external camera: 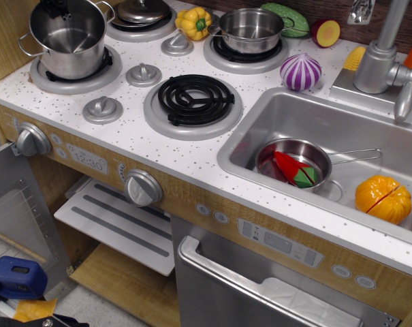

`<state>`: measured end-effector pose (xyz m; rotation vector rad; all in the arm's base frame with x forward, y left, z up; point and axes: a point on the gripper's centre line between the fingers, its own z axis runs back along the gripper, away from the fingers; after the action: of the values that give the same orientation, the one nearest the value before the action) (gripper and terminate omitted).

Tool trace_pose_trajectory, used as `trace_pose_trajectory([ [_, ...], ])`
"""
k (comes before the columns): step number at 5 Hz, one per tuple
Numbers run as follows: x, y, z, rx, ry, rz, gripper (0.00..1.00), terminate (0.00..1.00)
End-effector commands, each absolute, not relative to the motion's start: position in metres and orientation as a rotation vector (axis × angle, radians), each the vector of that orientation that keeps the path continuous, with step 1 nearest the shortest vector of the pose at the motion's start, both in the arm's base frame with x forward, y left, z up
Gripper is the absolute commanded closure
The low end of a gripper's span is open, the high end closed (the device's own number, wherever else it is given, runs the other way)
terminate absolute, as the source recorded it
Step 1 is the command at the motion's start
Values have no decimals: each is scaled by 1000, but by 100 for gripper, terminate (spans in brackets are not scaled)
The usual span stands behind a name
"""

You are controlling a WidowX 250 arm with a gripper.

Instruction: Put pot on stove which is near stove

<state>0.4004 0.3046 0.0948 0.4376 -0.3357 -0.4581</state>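
Tall steel pot [67, 39], upright on front-left coil burner of stove [131, 133]. Gripper [58, 7] dark, at pot's far rim, mostly cropped; jaw state indeterminable. Shallower pot [250, 30] on rear-right burner.

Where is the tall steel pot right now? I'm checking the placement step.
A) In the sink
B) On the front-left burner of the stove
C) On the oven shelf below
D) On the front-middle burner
B: the tall pot sits over the front-left coil of the stove, while the front-middle burner is bare and the sink holds only a small saucepan with a red-and-green toy food piece in it and an orange toy vegetable.
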Motion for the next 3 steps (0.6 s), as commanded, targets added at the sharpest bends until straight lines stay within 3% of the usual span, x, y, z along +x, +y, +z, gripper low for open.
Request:
trace_pose_trajectory([
  [1,400,320,125,517,-359,-491,100,0],
  [2,401,321,125,507,-374,-493,100,0],
  [3,401,322,126,512,-403,-527,0,0],
])
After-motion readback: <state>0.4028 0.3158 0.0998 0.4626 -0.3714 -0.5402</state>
